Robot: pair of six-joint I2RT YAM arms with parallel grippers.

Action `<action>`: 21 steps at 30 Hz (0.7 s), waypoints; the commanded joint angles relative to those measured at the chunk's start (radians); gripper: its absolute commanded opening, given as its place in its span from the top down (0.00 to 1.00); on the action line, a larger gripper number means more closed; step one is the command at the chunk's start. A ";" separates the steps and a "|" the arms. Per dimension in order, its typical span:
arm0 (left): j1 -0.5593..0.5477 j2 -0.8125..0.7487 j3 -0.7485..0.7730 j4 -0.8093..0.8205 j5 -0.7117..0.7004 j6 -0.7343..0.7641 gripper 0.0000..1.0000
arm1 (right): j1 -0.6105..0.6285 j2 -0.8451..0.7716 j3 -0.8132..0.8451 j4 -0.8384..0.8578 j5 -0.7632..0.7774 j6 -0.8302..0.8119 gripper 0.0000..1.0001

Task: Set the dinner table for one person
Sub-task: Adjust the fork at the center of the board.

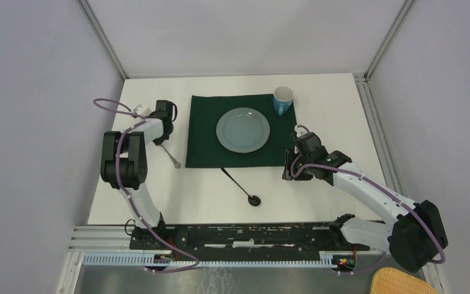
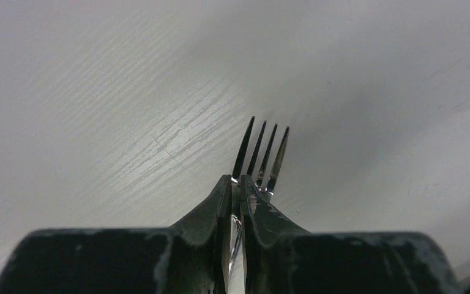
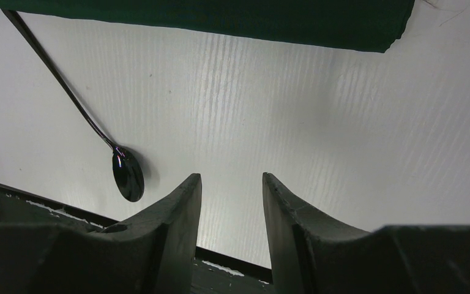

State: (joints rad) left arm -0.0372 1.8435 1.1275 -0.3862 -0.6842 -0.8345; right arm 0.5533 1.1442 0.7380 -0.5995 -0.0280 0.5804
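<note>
Nearest, a dark spoon (image 1: pixel 245 188) is lying on the white worktop (image 1: pixel 343 110) spreading beneath everything; right gripper (image 3: pixel 229 179) is hovering, jaws apart, empty; left gripper (image 2: pixel 235 181) is clamping a fork (image 2: pixel 261 153); farther, a teal plate (image 1: pixel 243 129) is sitting on the green cloth (image 1: pixel 201 138), blue mug (image 1: pixel 283 100) beyond

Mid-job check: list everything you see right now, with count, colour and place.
dinner table: one, white, under everything
cloth: one, dark green, table centre
plate: one, grey-blue, middle of cloth
mug: one, blue, cloth's far right corner
spoon: one, dark, on table by cloth's near edge
fork: one, silver, left of cloth
basket: one, yellow, off the table, near right
left tool: one, black, shut on fork
right tool: one, black, open, empty, right of spoon
</note>
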 commanded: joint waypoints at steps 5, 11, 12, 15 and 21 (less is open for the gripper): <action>-0.021 0.031 0.038 0.030 0.003 0.038 0.84 | -0.005 -0.022 -0.008 0.015 0.008 0.016 0.53; -0.024 -0.035 0.030 0.025 0.015 0.047 0.84 | -0.005 -0.019 -0.012 0.025 0.003 0.022 0.53; -0.027 -0.052 0.025 0.020 0.022 0.042 0.84 | -0.005 -0.017 -0.012 0.028 0.001 0.023 0.53; -0.039 -0.114 -0.006 -0.009 0.029 -0.001 0.84 | -0.004 -0.011 -0.011 0.039 -0.006 0.023 0.53; -0.053 -0.261 -0.112 -0.055 0.056 -0.115 0.72 | -0.005 -0.008 -0.006 0.051 -0.019 0.020 0.53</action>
State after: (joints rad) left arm -0.0818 1.6878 1.0641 -0.4007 -0.6392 -0.8467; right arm 0.5533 1.1408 0.7238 -0.5892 -0.0315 0.5907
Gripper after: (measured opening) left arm 0.249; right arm 0.472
